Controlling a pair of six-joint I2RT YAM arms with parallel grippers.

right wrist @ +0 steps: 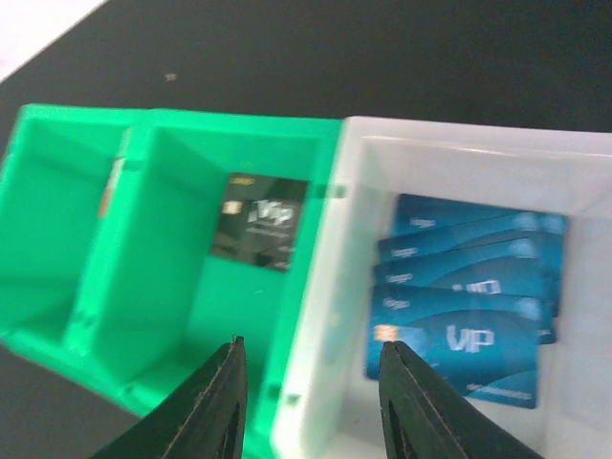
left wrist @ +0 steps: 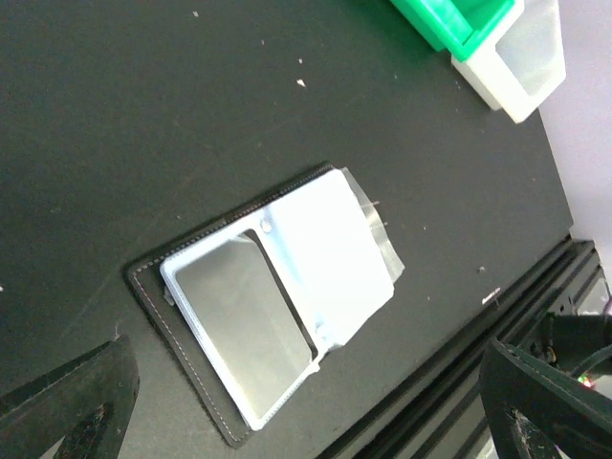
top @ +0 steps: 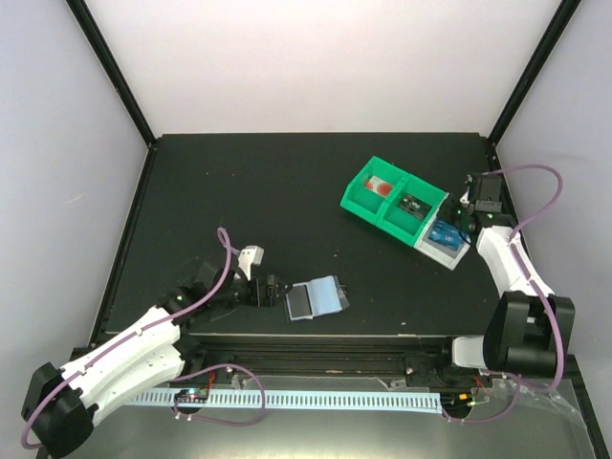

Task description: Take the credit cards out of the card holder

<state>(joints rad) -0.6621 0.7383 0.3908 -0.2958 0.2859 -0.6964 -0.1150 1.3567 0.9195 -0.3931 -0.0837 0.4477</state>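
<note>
Hovering my right gripper (right wrist: 311,346), parted and empty, above the tray (right wrist: 239,126) at far right where the blue cards (right wrist: 464,287) lie, I could snag its divider (right wrist: 311,287) if I drop lower, while my left gripper (left wrist: 306,361) hangs spread wide over the card holder (left wrist: 277,296) near centre.

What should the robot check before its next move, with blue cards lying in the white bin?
1. Card holder pockets show no blue card: ok.
2. Credit cards stacked inside white compartment: ok.
3. Right end effector jaws apart, holding nothing: ok.
4. Left end effector open, not gripping the holder: ok.
5. No card hidden beneath the holder's folded panel: cannot tell.
</note>
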